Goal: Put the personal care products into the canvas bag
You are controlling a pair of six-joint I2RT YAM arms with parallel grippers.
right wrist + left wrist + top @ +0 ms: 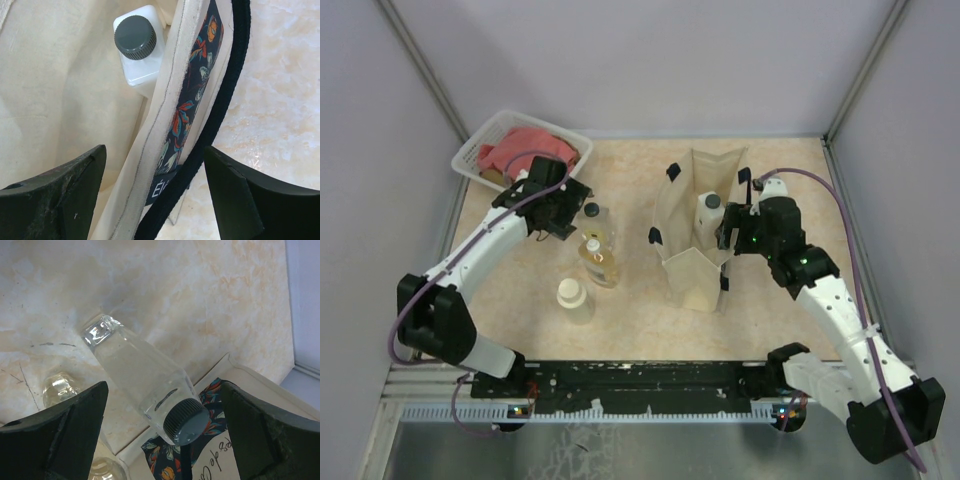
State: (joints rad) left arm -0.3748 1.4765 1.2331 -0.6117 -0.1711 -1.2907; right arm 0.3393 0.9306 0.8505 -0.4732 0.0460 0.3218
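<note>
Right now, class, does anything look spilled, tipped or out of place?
Nothing stands out: the clear bottle, amber bottle and cream bottle stand upright, the white bottle sits inside the canvas bag, nothing spilled.

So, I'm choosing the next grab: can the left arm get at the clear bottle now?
Probably yes. The left claw is open, and the clear bottle stands in line between its fingers with nothing over it. The amber bottle stands close by and may crowd one finger.

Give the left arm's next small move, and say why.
Probably lower the left tool and close on the clear bottle: its fingers stand open to either side of the dark cap, not yet gripping. The white bottle already sits in the canvas bag.
</note>
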